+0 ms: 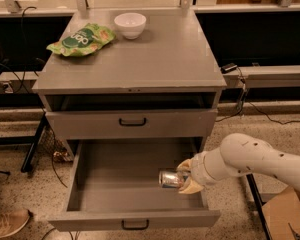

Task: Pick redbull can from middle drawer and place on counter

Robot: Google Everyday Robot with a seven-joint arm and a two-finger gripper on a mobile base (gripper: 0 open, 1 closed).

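The middle drawer [115, 184] is pulled open below the cabinet, showing its flat grey tray and a black loop handle at the front. My gripper [186, 176] reaches in from the right and is shut on the redbull can [171, 179], a slim silver can held on its side just above the tray near the drawer's right wall. The counter [155, 54] is the grey cabinet top above.
A green snack bag [80, 39] and a white bowl [130, 24] sit at the counter's back left. A closed drawer front [132, 123] is above the open one. A cardboard box [285, 214] stands on the speckled floor at right.
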